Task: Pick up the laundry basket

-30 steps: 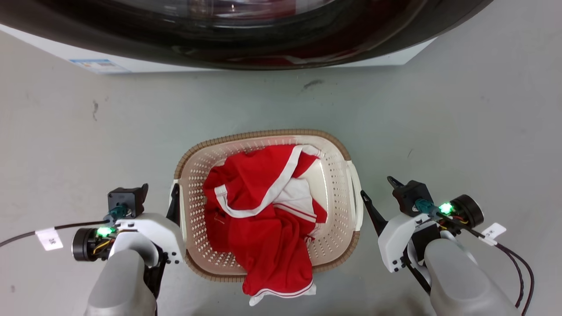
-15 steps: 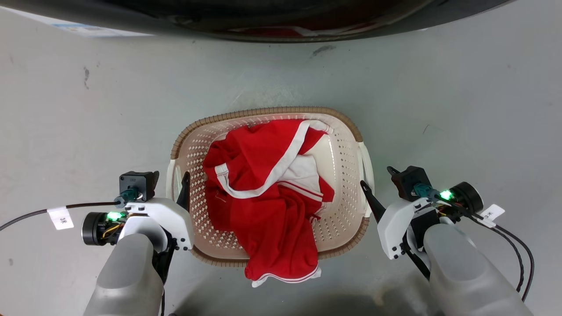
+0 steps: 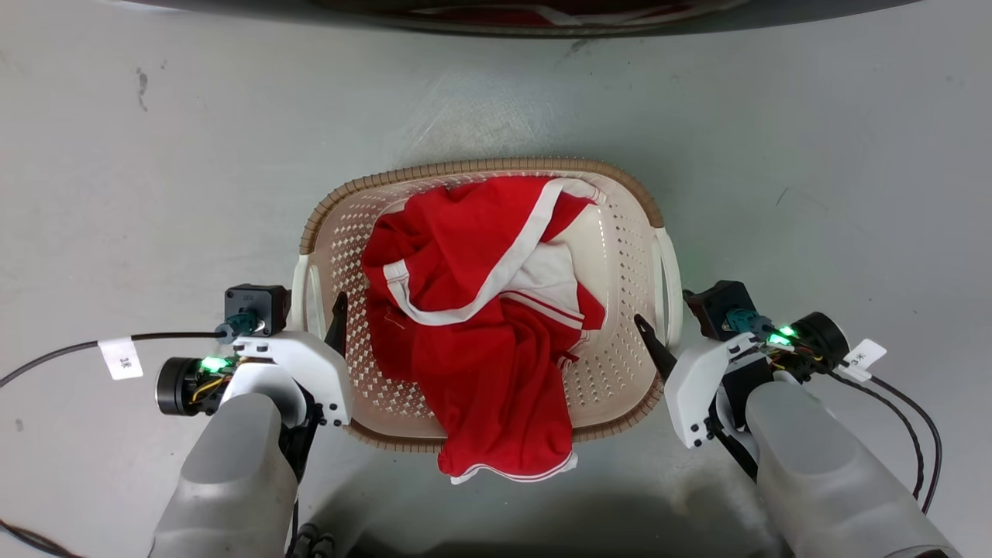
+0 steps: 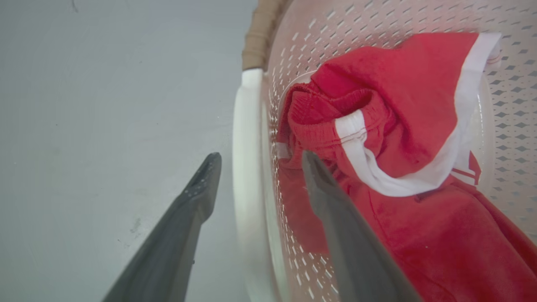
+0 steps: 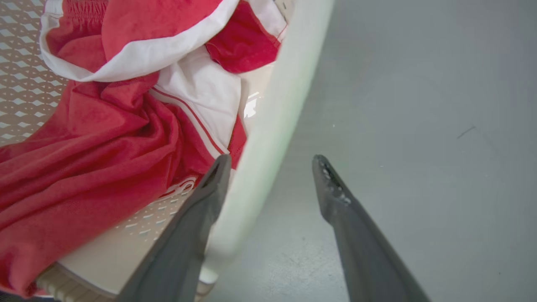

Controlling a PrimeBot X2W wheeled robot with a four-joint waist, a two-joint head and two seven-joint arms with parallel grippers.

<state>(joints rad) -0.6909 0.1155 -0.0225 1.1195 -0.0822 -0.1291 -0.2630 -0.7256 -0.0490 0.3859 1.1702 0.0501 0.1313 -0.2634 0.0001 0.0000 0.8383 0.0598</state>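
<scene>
- laundry basket (image 3: 496,164) sits on the floor, centre of the head view, between the two arms; cream perforated walls, brown woven-look rim
- inside it: a crumpled red garment (image 3: 480,325) with white trim; it fills most of the basket, and one end hangs over the near rim
- white handle on the basket's left side (image 4: 247,126) and another on the right side (image 5: 285,96)
- left gripper (image 4: 260,156) is spread wide across the left handle, one finger inside the basket beside the red cloth, the other outside over the floor; it grips nothing, and contact with the handle cannot be told
- right gripper (image 5: 272,159) is likewise spread across the right handle, inner finger in the basket, outer finger over the floor; not clamped on anything
- floor (image 3: 155,194) is smooth grey, with a few dark scuffs far left and far right
- dark curved edge (image 3: 349,5) runs along the far side, well apart from the basket
- black cable with a white tag (image 3: 120,358) trails left from the left wrist; dark cables (image 3: 914,434) loop off the right wrist
- green lights glow on both wrists
</scene>
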